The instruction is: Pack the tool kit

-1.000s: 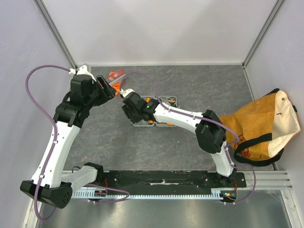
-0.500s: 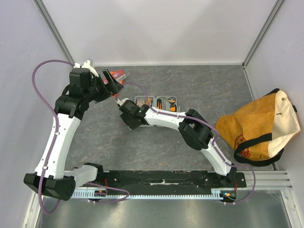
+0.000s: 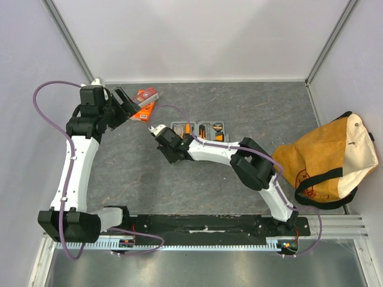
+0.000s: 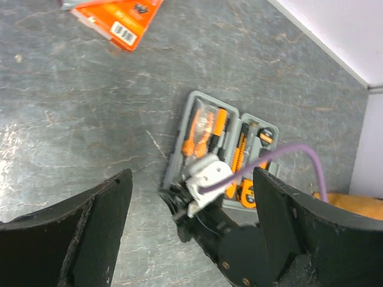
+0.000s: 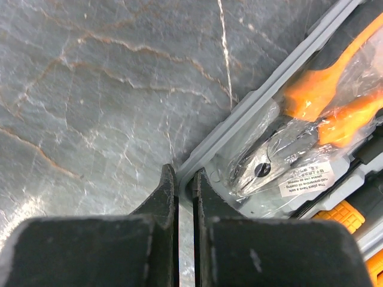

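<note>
Right pincer [image 5: 185,179] pinches the open tool case [image 5: 269,84] by its rim, left pincer [image 4: 191,179] wide; next probably closing it, needing firm hold.

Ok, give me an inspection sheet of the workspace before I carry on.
Surface: dark veined table.
Job's things: tool kit case open, flat on the table; bagged pliers and orange-handled tools in its slots.
Clutter: red-orange packets back left; tan canvas bag at right.
Grippers: left gripper open, holding nothing; right gripper shut on the case's rim.
Cables: purple cable arcs over the case from the right wrist.
Surroundings: white walls, metal corner posts.
</note>
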